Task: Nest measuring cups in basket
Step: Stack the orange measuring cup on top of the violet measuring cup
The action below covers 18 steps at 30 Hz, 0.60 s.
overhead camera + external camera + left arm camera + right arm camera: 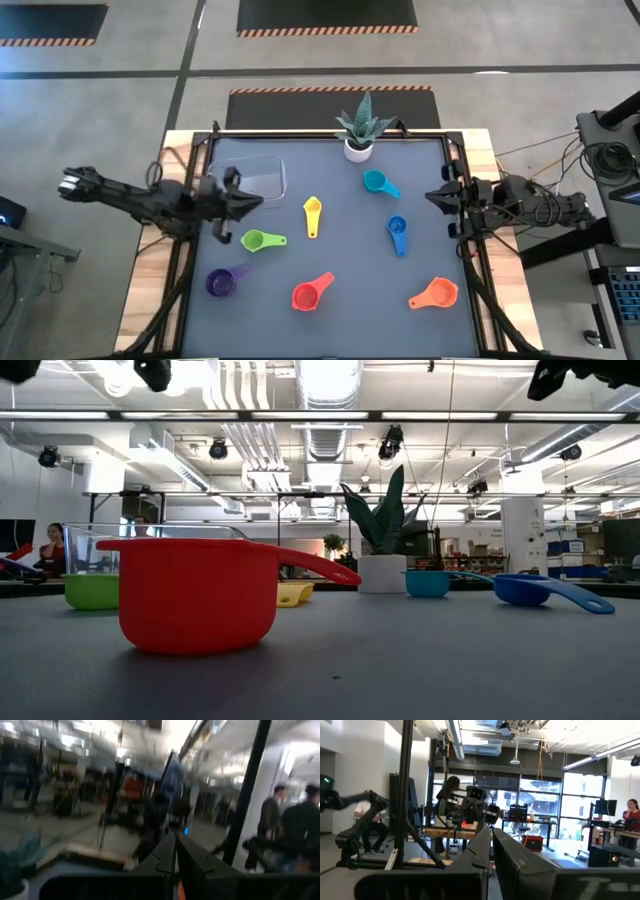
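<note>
Seven measuring cups lie apart on the dark mat, bowls up. In the high view they are teal (pixel 376 182), yellow (pixel 312 213), blue (pixel 397 233), green (pixel 257 240), purple (pixel 221 283), red (pixel 309 294) and orange (pixel 436 294). The clear basket (pixel 247 177) stands at the far left with nothing in it. My left gripper (pixel 258 203) hangs above the mat by the basket's near edge, pointing right, shut (pixel 175 847). My right gripper (pixel 428 196) hovers over the mat's right edge, pointing left, shut (pixel 491 837). In the low view the red cup (pixel 200 595) fills the foreground.
A white pot with a spiky plant (pixel 358 146) stands at the middle of the far edge, close to the teal cup. The arms' frames run along the left and right table sides. People stand and sit in the room beyond the table.
</note>
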Tool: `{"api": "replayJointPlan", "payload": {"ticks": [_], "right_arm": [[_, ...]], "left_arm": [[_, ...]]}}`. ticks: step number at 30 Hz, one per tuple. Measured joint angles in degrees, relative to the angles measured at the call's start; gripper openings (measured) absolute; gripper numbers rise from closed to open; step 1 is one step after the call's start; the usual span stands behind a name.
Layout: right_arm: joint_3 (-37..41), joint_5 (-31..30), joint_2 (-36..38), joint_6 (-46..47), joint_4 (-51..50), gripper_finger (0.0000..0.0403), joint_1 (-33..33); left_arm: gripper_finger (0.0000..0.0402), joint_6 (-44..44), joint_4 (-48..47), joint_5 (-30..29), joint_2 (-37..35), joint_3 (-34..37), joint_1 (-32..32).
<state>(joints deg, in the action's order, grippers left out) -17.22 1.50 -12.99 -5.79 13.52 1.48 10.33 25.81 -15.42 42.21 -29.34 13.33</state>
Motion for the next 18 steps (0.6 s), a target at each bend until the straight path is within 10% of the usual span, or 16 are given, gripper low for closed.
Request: {"api": "replayJointPlan", "payload": {"ticks": [18], "right_arm": [[-0.8, 0.0, -3.2, -3.1, 0.0, 0.0009, 0.0]], "left_arm": [[0.0000, 12.5, -45.8, 0.0, 33.3, -34.7, 6.6]]}}
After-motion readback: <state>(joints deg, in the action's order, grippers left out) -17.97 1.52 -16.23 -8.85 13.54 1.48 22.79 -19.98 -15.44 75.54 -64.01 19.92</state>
